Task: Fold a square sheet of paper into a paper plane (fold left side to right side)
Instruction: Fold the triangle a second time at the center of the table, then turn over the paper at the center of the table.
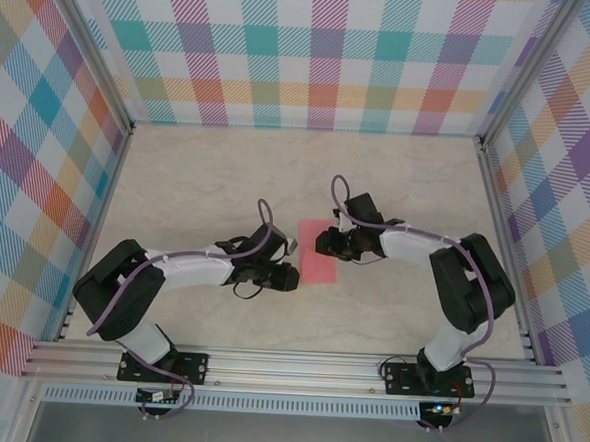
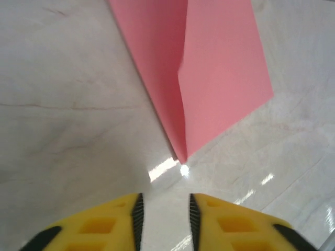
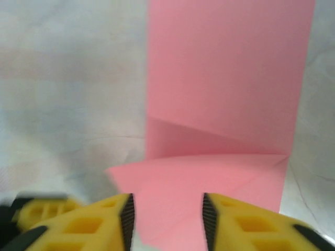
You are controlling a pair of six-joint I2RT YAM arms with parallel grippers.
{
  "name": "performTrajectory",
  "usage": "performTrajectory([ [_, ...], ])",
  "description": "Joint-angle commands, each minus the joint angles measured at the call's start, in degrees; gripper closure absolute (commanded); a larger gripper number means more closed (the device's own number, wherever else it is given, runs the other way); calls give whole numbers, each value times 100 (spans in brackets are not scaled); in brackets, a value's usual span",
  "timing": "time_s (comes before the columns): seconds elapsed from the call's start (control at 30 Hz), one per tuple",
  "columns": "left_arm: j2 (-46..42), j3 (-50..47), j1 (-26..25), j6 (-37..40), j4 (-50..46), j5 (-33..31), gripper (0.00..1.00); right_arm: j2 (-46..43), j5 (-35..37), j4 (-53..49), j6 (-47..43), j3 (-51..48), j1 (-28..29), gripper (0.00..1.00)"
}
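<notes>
Left jaws: spread, with nothing between them. The left gripper [image 2: 165, 204] sits low over the bare table [image 2: 68, 104], just short of the paper's nearest corner and not touching it.
Right jaws: spread, both above a raised flap of paper. The gap at the right gripper [image 3: 167, 204] is far wider than the sheet, so I judge it is not pinching.
Paper: the pink paper [image 1: 318, 254] lies mid-table between the two grippers, folded into a strip that runs near to far.
Layers: the left wrist view shows two layers meeting at the corner and parting slightly. The right wrist view shows a flap bowing up off the flat part.
Surface: the table is glossy and smooth, with glare by the corner.
Handling (judged): the paper is light, thin and limp. It should slide easily on this table, and any stray crease will stay.
Where to hold (judged): pinch shallowly at a free corner or edge where the layers lift, with the other gripper pressing the flat part down so the sheet cannot skate.
Risk (judged): a deep or skewed pinch would crumple the flap or pull the layers out of line.
</notes>
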Motion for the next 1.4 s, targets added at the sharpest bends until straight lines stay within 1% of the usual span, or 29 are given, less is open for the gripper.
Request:
performTrajectory([
  [0.0,-103,120,232,-237,475,317,48,-746,389,-719,-209,-48,-13,45],
  [0.07,-43,215,278,-296,690,448,43,-1145,531,-882,-202,-302,-24,38],
  [0.13,83,357,305,-308,753,434,41,-1599,583,-953,-110,-621,-24,30],
  [0.23,330,512,373,-375,980,593,41,-2171,546,-964,55,-1059,-30,22],
  [0.3,521,600,384,-427,1213,780,41,-2451,492,-959,143,-1316,-26,18],
  [0.37,722,719,384,-450,1288,824,43,-2654,437,-924,217,-1511,-25,16],
  [0.47,1014,914,404,-454,1288,759,48,-2753,346,-790,273,-1718,-31,12],
  [0.5,1084,961,409,-467,1288,739,51,-2744,291,-727,308,-1764,-31,10],
  [0.57,1136,1006,424,-456,1316,662,59,-2680,144,-555,337,-1827,-29,5],
  [0.6,1135,1002,424,-450,1322,605,64,-2621,75,-481,370,-1836,-31,1],
  [0.63,1110,987,423,-446,1340,541,70,-2540,-1,-379,394,-1844,-31,0],
  [0.73,1025,934,419,-395,1312,414,84,-2251,-228,-70,457,-1811,-31,0],
  [0.8,962,908,424,-359,1223,344,90,-2024,-335,139,559,-1769,-31,0],
  [0.83,920,885,420,-350,1209,323,92,-1900,-381,255,637,-1739,-31,0],
  [0.93,756,756,419,-341,1185,206,93,-1571,-536,591,757,-1631,-31,1],
  [1.07,588,644,428,-349,1157,60,93,-1058,-579,759,789,-1382,-31,0],
  [1.2,527,625,429,-340,1130,68,93,-595,-883,1157,890,-1195,-31,0],
  [1.27,504,616,428,-316,1100,44,93,-431,-897,1250,938,-1097,-31,0],
  [1.37,450,577,428,-305,1077,-1,94,-88,-914,1257,923,-865,-31,6],
])
